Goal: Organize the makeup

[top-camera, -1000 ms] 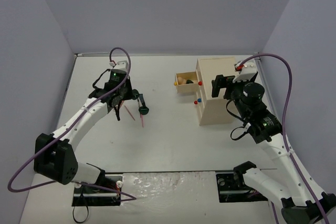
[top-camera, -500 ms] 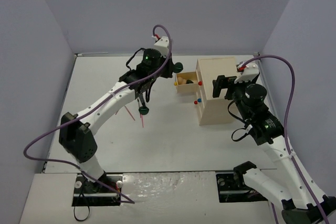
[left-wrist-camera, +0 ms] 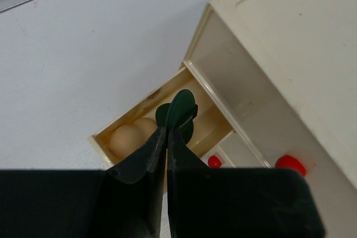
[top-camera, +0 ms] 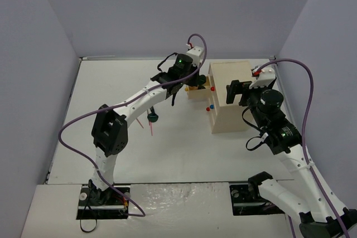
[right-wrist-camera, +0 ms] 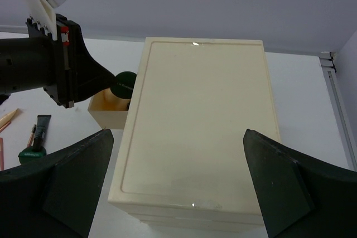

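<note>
My left gripper is shut on a dark green round compact, held on edge just above the open top drawer of the beige drawer box. Two tan rounded cases lie in that drawer. From above, the left gripper hangs over the drawer. A black tube with a green cap and thin pink pencils lie on the table left of the box. My right gripper is open above the box top, holding nothing.
Red knobs stick out of the box front, with more coloured knobs lower down. The left arm stretches diagonally across the table. Walls close in the left, back and right sides.
My left arm has swung right from the tube and pencils to the open drawer, carrying the green compact. The right arm has not moved.
</note>
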You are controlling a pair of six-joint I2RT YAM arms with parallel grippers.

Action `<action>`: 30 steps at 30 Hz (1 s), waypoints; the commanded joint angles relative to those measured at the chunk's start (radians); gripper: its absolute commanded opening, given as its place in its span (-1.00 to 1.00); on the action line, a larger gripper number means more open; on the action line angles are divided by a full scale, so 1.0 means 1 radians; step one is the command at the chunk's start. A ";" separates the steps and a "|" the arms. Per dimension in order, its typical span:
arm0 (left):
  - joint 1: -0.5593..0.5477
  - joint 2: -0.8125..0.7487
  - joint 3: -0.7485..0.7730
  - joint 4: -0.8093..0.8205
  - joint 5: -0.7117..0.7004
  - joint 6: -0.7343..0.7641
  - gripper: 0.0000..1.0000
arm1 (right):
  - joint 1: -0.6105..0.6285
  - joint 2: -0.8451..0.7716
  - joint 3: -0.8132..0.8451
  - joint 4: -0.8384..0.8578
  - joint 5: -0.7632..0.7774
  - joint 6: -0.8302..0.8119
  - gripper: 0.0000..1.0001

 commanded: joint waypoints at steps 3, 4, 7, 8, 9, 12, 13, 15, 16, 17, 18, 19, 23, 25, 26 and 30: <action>-0.016 -0.043 0.088 0.022 0.049 0.005 -0.94 | 0.010 -0.005 0.004 0.079 0.027 -0.004 1.00; -0.016 -0.041 0.090 0.019 0.052 0.004 -0.90 | 0.009 -0.004 0.005 0.080 0.027 -0.004 1.00; -0.016 -0.025 0.110 -0.009 0.054 0.004 -0.76 | 0.009 -0.003 0.005 0.079 0.027 -0.005 1.00; -0.016 -0.020 0.117 -0.016 0.054 0.004 -0.67 | 0.009 -0.005 0.005 0.078 0.026 -0.004 1.00; -0.016 -0.011 0.128 -0.026 0.054 0.004 -0.64 | 0.009 -0.005 0.005 0.079 0.028 -0.005 1.00; -0.016 -0.002 0.138 -0.041 0.044 0.002 -0.50 | 0.009 -0.005 0.006 0.078 0.029 -0.007 1.00; -0.016 -0.004 0.139 -0.042 0.037 0.005 -0.44 | 0.009 -0.005 0.006 0.079 0.029 -0.007 1.00; -0.015 -0.012 0.140 -0.046 0.019 0.009 -0.34 | 0.009 -0.004 0.005 0.080 0.027 -0.006 1.00; -0.015 -0.017 0.139 -0.051 0.001 0.011 -0.31 | 0.009 -0.003 0.005 0.080 0.026 -0.006 1.00; -0.015 -0.034 0.133 -0.056 -0.022 0.012 -0.28 | 0.009 -0.004 0.004 0.079 0.025 -0.006 1.00; -0.015 -0.059 0.122 -0.060 -0.045 0.013 -0.23 | 0.009 -0.006 0.003 0.078 0.024 -0.006 1.00; -0.015 -0.059 0.106 -0.062 -0.045 0.013 -0.23 | 0.009 -0.006 0.003 0.078 0.024 -0.004 1.00; -0.009 -0.207 -0.042 -0.093 -0.231 -0.030 0.10 | 0.009 -0.015 0.003 0.076 0.024 -0.004 1.00; -0.001 -0.300 -0.180 -0.115 -0.303 -0.075 0.25 | 0.010 -0.018 0.003 0.078 0.022 -0.003 1.00; 0.003 -0.329 -0.224 -0.127 -0.335 -0.089 0.32 | 0.011 -0.018 0.003 0.078 0.020 -0.003 1.00; 0.048 -0.464 -0.488 -0.172 -0.372 -0.208 0.46 | 0.013 -0.010 0.002 0.078 0.005 0.000 1.00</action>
